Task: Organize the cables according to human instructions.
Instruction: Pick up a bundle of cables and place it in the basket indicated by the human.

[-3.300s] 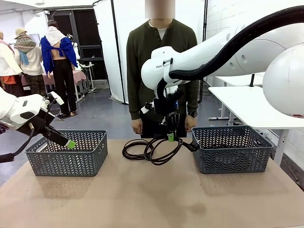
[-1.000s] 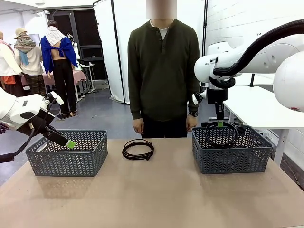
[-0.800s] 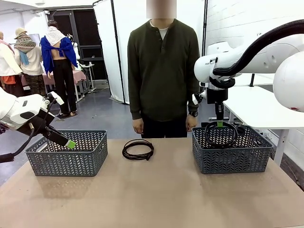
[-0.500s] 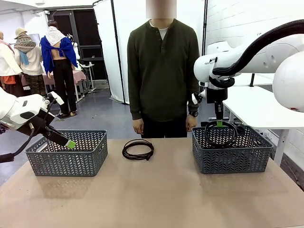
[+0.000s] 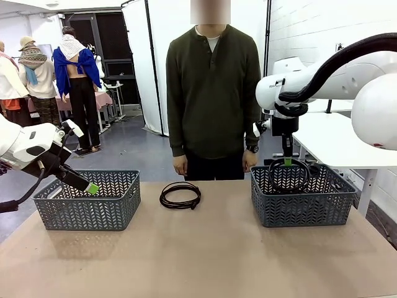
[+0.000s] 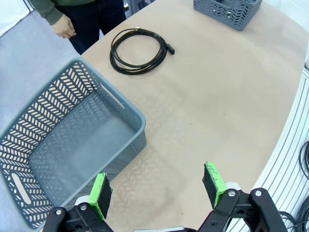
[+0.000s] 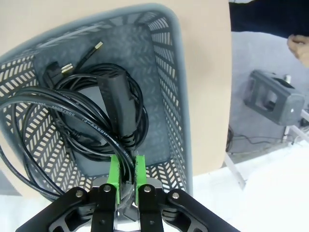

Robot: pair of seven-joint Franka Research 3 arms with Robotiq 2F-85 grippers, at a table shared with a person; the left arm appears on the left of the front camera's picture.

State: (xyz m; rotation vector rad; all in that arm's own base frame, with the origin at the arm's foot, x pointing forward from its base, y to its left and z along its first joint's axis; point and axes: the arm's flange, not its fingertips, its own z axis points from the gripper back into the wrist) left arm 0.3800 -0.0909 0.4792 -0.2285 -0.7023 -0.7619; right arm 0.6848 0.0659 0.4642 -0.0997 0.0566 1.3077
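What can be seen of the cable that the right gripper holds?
The cable is a thin black cord with a glossy, rubber-like sheath and small white print, wound in several round loops. The right gripper is shut on its strands just behind a black moulded plug with a ribbed end. The bundle hangs over the grey basket, lower loops inside the rim. Whether they touch the other cords on the bottom I cannot tell.

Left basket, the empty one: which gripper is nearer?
Left. The left gripper hovers right over the left basket's rim, jaws open. The right gripper is across the table above the right basket, jaws shut on a cable.
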